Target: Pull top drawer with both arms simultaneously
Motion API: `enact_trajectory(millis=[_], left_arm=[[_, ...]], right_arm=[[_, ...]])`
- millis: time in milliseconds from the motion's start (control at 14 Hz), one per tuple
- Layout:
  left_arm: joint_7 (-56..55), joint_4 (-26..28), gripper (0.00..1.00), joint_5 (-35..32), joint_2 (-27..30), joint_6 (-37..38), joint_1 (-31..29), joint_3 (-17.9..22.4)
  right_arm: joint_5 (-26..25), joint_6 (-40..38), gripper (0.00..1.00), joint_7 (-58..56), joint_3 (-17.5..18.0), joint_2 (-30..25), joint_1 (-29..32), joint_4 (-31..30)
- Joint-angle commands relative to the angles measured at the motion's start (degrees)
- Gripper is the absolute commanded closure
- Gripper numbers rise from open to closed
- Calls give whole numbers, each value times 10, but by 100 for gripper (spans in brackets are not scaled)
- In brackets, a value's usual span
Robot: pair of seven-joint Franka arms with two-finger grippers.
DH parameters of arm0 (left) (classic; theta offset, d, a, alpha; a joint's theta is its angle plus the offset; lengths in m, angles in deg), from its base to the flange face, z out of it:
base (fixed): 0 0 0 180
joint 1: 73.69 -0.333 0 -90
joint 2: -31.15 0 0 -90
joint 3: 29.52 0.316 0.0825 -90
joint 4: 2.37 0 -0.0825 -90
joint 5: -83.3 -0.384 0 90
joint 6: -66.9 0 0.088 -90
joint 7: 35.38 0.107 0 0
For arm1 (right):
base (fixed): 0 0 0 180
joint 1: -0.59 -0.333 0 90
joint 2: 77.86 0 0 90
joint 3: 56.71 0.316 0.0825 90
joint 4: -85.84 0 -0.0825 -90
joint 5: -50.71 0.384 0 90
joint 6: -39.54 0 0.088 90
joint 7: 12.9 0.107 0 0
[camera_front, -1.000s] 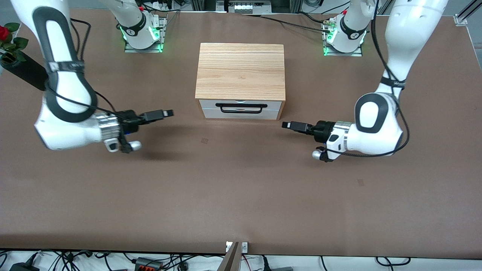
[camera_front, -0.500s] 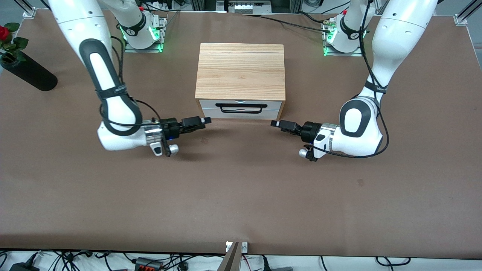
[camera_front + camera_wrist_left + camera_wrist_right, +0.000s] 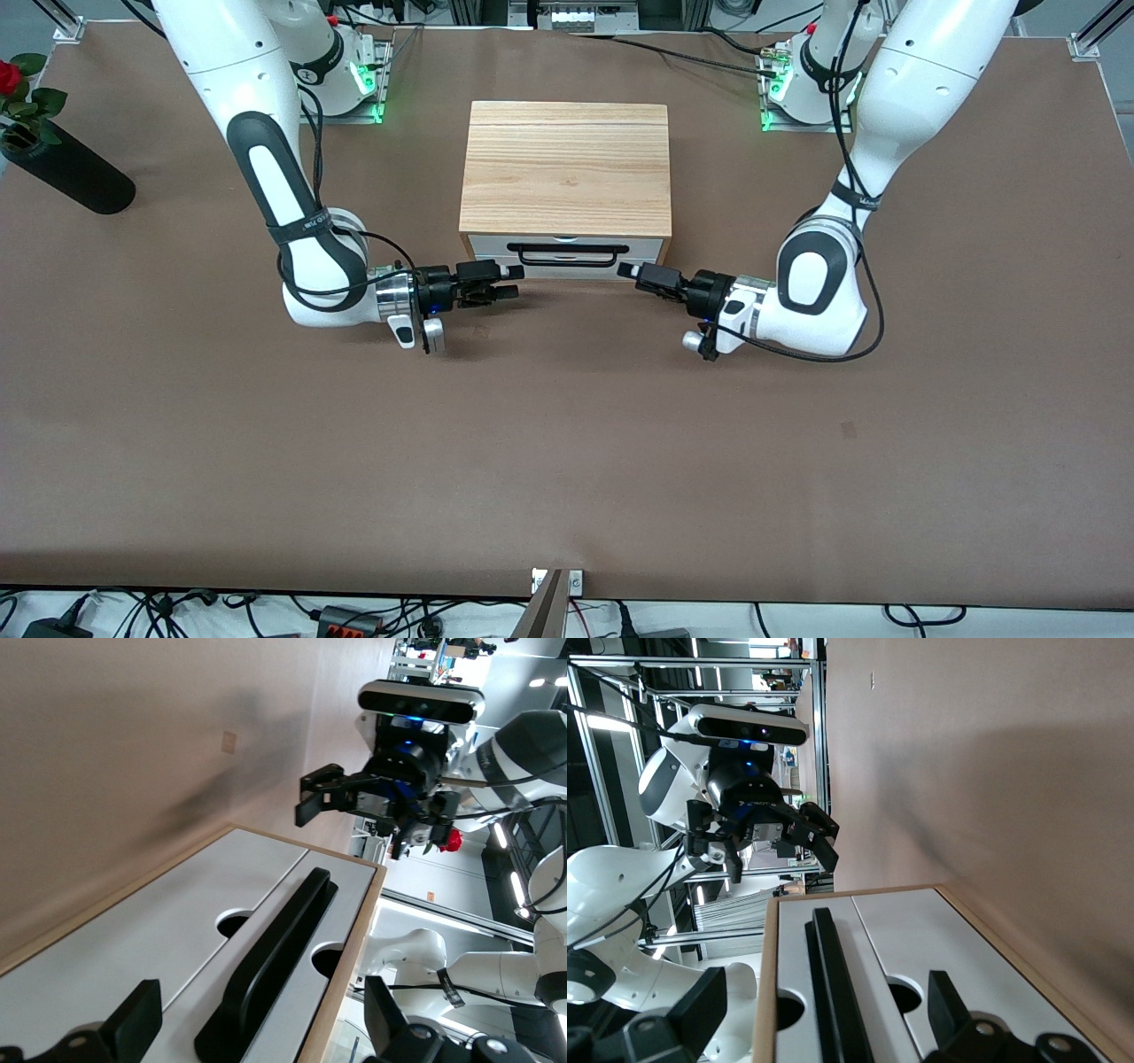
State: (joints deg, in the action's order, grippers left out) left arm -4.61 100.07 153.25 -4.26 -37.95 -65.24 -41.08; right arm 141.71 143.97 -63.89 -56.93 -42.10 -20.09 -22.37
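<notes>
brown surface [image 3: 567,461], one wooden box [image 3: 565,168] mid-surface between two white arms. two white drawer fronts stacked, facing the front camera. top drawer [image 3: 567,249] shut flush, its one black bar handle [image 3: 567,255] running lengthwise arm-to-arm. right tool [image 3: 507,282] and left tool [image 3: 631,270], one per arm, low in front of the drawer, one at each handle end, both spread wide, holding nothing.

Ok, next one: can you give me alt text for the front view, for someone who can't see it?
Two white arms reach in from either end of a brown table, the left gripper and right gripper both open, level with the ends of the black handle on the closed top drawer of a wooden box. Neither gripper touches it.
</notes>
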Motion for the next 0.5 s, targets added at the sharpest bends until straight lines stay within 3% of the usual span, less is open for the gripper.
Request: enact_trajectory(millis=[0,143,429], left_arm=[[44,25,2,39,5,1,-2,-16],[76,33,3,56,-4,0,0,-21],[107,33,18,58,-22,-2,2,-23]], right_arm=[[16,-24,21,-27,7,-9,4,-21],[16,-35,28,-47,7,-9,4,-37],[16,-53,38,-60,7,-7,1,-47]])
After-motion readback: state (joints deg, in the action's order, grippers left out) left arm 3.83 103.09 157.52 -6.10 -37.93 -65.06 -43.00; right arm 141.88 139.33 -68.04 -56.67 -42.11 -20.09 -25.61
